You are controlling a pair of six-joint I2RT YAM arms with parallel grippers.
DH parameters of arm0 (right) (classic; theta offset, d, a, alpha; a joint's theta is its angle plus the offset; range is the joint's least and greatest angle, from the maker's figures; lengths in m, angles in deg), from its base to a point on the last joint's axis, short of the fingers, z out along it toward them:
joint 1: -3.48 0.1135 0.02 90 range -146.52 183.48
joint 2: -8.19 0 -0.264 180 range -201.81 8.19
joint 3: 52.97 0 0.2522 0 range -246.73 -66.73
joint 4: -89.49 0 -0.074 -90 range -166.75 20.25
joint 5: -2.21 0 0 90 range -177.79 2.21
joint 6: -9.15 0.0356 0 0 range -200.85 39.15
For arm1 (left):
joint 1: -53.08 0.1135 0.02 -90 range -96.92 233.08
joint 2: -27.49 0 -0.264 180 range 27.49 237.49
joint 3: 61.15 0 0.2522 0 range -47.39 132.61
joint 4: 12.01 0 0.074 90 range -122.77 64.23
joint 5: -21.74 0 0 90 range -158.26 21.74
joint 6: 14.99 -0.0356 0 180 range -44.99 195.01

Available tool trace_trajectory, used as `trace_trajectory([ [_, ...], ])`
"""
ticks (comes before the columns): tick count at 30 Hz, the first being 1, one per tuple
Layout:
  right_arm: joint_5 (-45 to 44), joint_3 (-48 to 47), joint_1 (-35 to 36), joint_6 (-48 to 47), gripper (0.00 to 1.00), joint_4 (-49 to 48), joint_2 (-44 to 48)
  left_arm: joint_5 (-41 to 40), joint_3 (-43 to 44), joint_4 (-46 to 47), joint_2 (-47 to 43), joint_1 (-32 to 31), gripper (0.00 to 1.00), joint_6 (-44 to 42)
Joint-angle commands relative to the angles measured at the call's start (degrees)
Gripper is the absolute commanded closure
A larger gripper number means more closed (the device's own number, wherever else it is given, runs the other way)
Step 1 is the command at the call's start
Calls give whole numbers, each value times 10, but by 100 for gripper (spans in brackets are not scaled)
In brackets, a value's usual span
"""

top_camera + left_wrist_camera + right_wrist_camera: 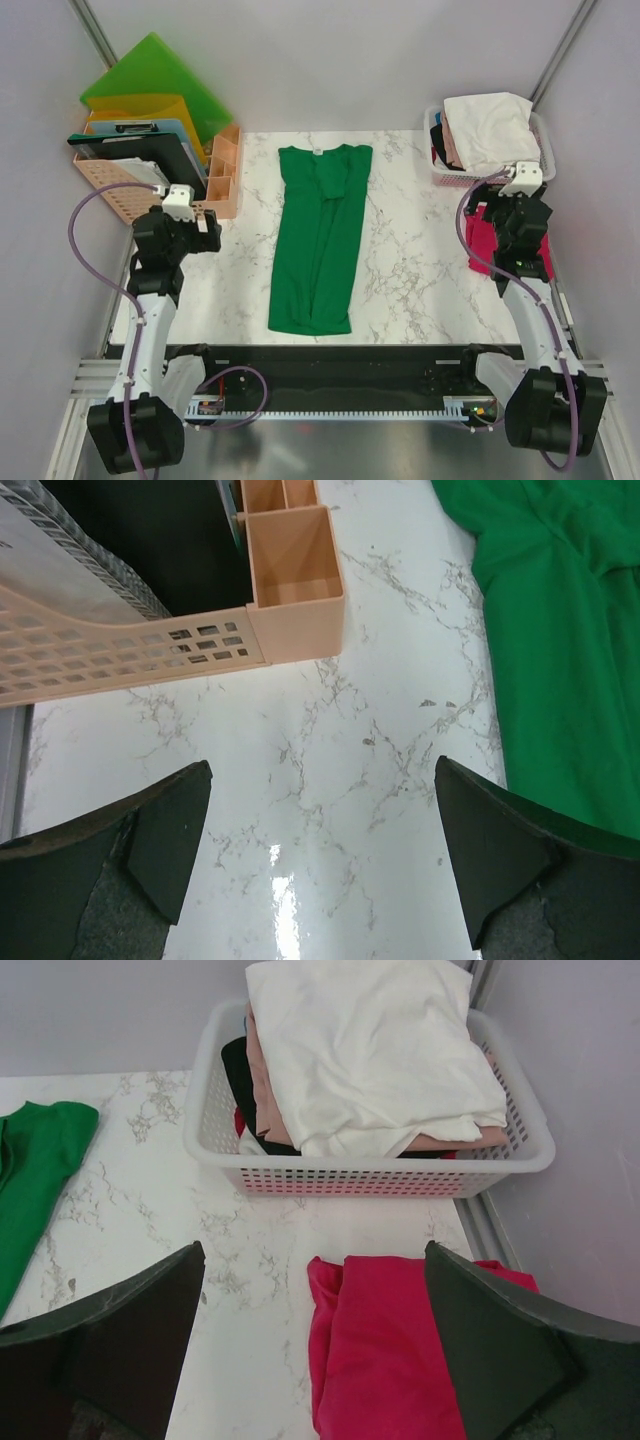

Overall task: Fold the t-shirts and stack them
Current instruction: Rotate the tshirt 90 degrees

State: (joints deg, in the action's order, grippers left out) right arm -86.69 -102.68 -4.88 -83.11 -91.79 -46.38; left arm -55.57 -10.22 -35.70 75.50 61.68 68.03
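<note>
The green t-shirt (318, 240) lies as a long narrow strip mid-surface (420, 270), the magenta-red t-shirt (385, 1360) sits at the right edge beneath the spread right claw (315, 1250), near the far-right-corner basket (215, 1110), and the left claw (322, 765), also spread, hangs by the left edge.

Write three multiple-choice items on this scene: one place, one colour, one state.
1. Where is the red shirt? A) on the table by the basket B) in the basket C) on the floor
2. Colour of the top shirt in the basket? A) white B) green C) black
3. The left gripper and right gripper are: A) both shut B) both open C) one shut on cloth
Key: A, it lies on marble before the basket; A, white cloth tops the pile; B, wide gaps, nothing held.
</note>
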Motion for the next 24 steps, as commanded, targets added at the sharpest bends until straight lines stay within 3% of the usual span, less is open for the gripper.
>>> trace_trajectory([
  [1, -13, -73, 0, -17, 2, 57, -47, 36, 9, 13, 14, 2, 0, 16],
  [4, -17, -136, 1, 4, 2, 141, -70, 55, 54, -21, 12, 2, 0, 11],
  [8, 50, -135, 0, 18, 2, 137, 3, 65, 113, -57, 2, 2, 0, -1],
  [13, 68, -129, 1, 54, 2, 138, 39, 98, 89, -28, 2, 1, 0, 21],
  [18, 83, -126, 0, 54, 2, 133, 26, 112, 82, -50, 13, 2, 0, -23],
  [24, 85, -128, 1, -18, 2, 186, 15, 43, 52, -49, 3, 7, 0, -94],
])
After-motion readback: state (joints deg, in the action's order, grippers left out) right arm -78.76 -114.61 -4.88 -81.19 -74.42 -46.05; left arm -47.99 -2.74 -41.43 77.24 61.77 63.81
